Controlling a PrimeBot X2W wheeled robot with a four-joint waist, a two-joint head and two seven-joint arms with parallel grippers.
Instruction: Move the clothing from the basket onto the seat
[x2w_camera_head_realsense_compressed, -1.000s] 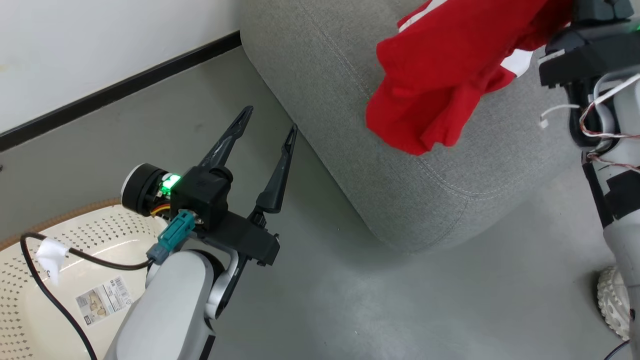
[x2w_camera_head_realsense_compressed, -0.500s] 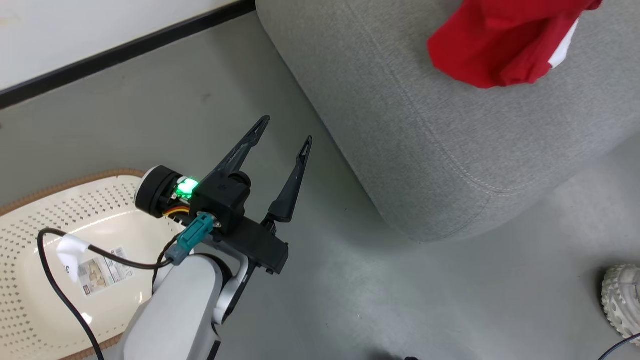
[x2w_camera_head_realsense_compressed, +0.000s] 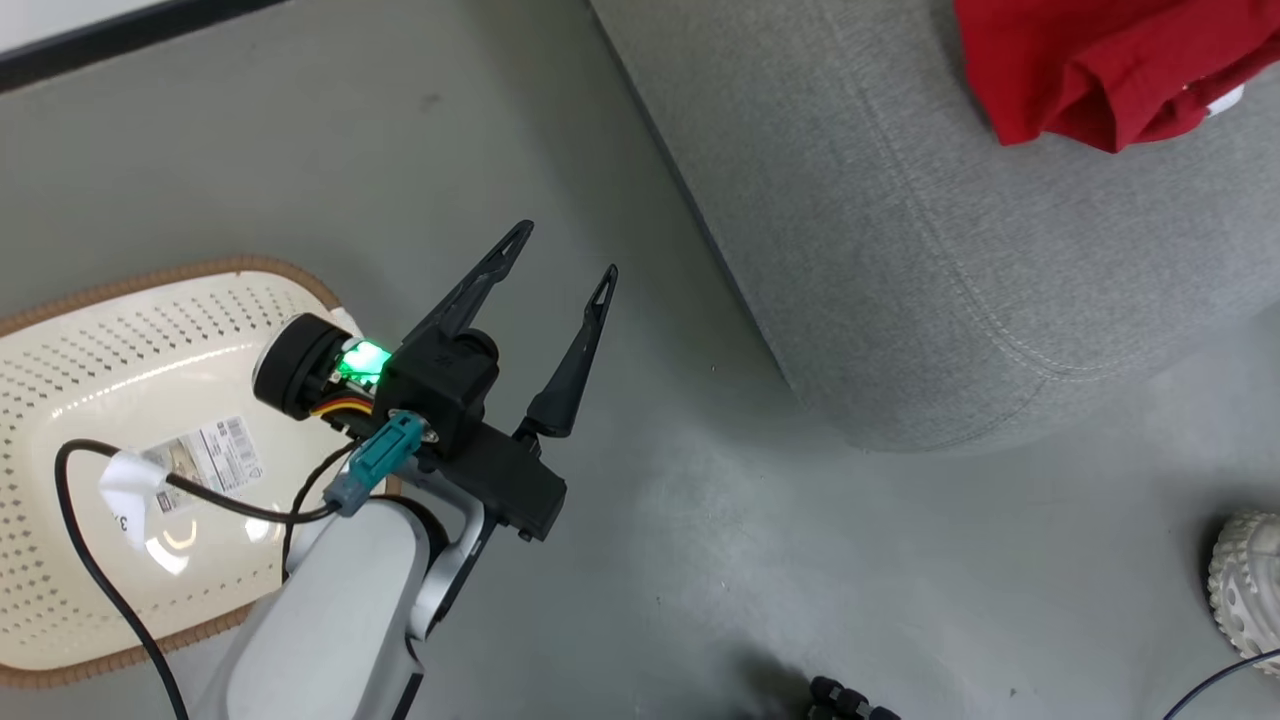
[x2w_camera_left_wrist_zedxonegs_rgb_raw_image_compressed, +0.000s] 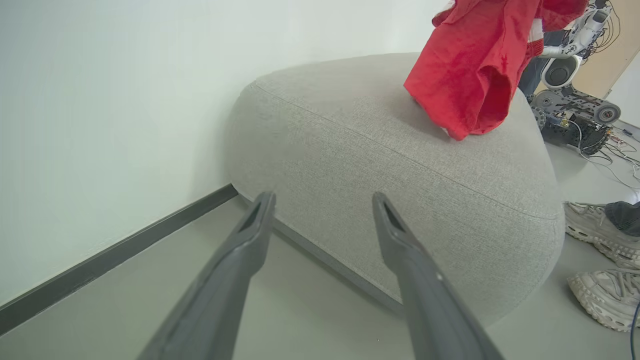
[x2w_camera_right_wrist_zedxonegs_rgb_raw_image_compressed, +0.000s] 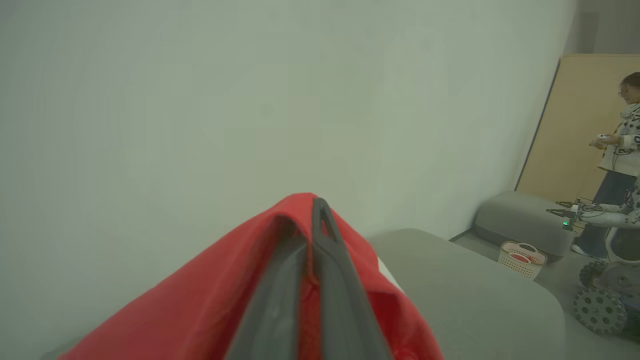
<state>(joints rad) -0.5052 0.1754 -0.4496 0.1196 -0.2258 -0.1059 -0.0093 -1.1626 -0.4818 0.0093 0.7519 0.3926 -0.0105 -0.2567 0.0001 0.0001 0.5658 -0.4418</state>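
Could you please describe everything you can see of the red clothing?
The clothing is a bright red, soft, matte garment with a small white patch showing. Bunched in loose folds, it hangs from the shut right claw, whose dark fingers pinch it. Its lower folds reach the top of the grey seat, apparently touching it.

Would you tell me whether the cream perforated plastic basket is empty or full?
Empty where visible: the cream perforated plastic basket shows bare floor and a printed sticker, no red fabric; the pale forearm hides part.
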